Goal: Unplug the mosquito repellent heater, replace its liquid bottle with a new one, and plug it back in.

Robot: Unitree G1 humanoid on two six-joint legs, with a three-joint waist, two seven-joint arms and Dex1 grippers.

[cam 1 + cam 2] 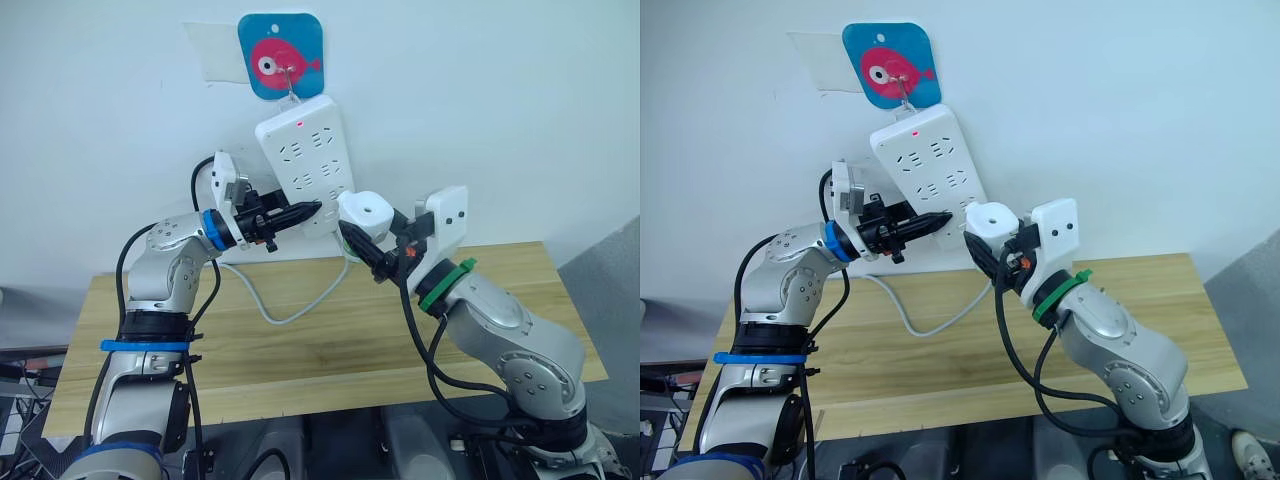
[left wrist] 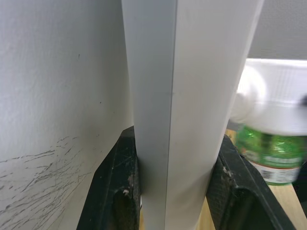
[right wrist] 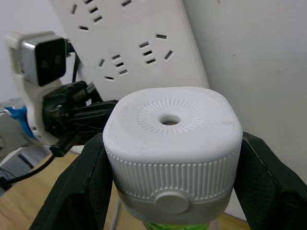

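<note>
Right wrist view shows the mosquito repellent heater [image 3: 172, 153] clamped between the right gripper [image 1: 368, 247]'s two black fingers, held in the air just below and beside the lower end of the power strip [image 1: 305, 160]. It is a white rounded plastic block with a ribbed skirt, a small round button on its side and a dimpled ring around a centre hole; a green-labelled liquid bottle [image 2: 268, 155] hangs under it. Its plug prongs are hidden, so I cannot tell how well they face the sockets. The left gripper [image 1: 300, 213] is closed across the smooth, flat-sided edge of the strip, steadying it against the wall, where it hangs from a fish-printed hook pad [image 1: 282, 55]. With a bottle fitted, this looks like the plugging-in step: the next move calls for lining the prongs up with a free socket and pressing squarely against the braced strip.
</note>
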